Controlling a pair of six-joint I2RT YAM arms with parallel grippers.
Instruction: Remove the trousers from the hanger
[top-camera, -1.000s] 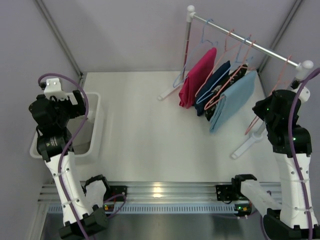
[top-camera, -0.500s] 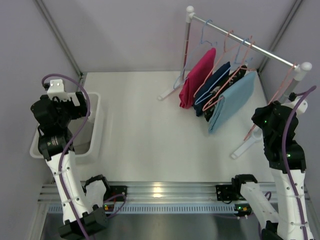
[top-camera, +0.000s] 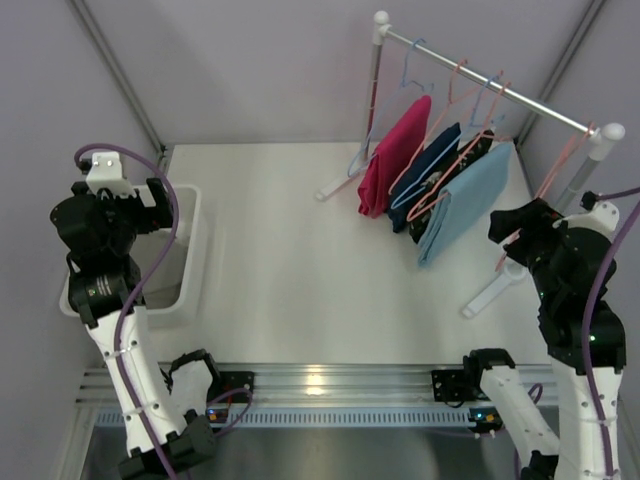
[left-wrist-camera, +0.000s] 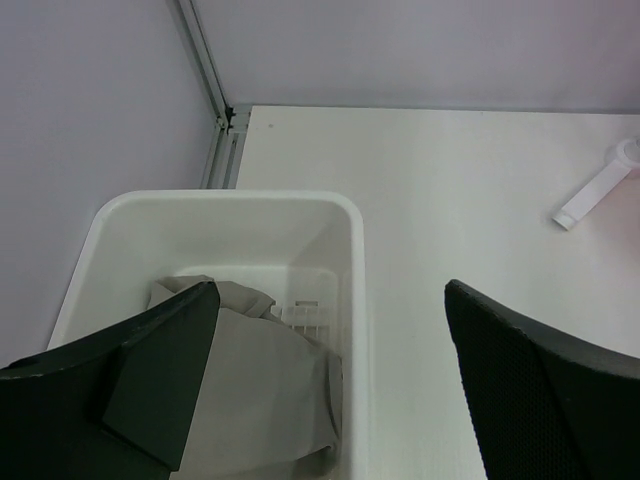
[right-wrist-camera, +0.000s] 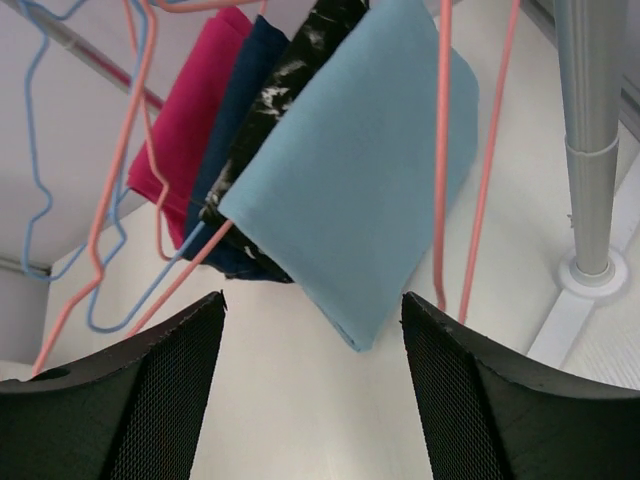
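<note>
Black right gripper (right-wrist-camera: 313, 300) wide, empty, before sky-blue trousers (right-wrist-camera: 370, 170); left gripper (left-wrist-camera: 330, 290) wide above grey trousers (left-wrist-camera: 265, 380).

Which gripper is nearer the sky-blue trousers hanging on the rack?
Right. The right gripper hangs just in front of the sky-blue trousers, jaws open toward them. The left gripper is across the table, over the white bin.
</note>
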